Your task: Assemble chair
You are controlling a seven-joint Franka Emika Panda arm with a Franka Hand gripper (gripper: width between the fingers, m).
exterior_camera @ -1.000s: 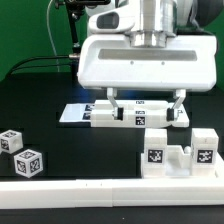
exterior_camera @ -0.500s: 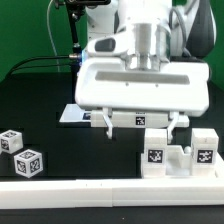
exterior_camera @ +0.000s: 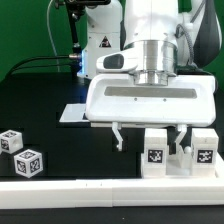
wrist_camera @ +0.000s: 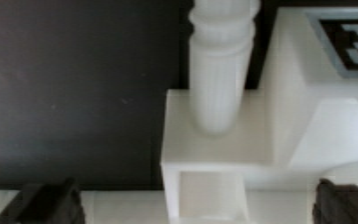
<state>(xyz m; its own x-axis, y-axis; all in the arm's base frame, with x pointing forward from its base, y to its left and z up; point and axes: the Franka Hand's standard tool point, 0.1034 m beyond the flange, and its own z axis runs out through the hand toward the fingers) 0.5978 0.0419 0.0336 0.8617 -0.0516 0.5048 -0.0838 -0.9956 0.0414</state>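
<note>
Black matte table (exterior_camera: 40,100) w/ long white rail (exterior_camera: 90,187) along near edge, green backdrop (exterior_camera: 25,30) behind. At ext. view's left, two small cube legs (exterior_camera: 30,161) side by side, tags on visible faces, well apart from everything else. Corner of thin flat white sheet (exterior_camera: 70,113) poking out behind gripper body, remainder hidden. Wide white housing of gripper (exterior_camera: 152,146) blocking most of mid table. Arm coming straight down, wrist tilted, fingers (exterior_camera: 118,137) pointing at table, spread wide, pinching nothing, hanging either side of pegged block (exterior_camera: 156,154) at ext. view's right, just behind rail; contact w/ block not clear. Second tagged block (exterior_camera: 204,151) just beside it, lower white bit btw the two. In wrist view: glossy white plastic, square edges, rectangular slot in block's near face, rounded turned post (wrist_camera: 218,60) over its top, part of a black-and-white tag (wrist_camera: 348,40) on adjoining face, dark fingertips (wrist_camera: 39,205) at both sides, clear of the post.
</note>
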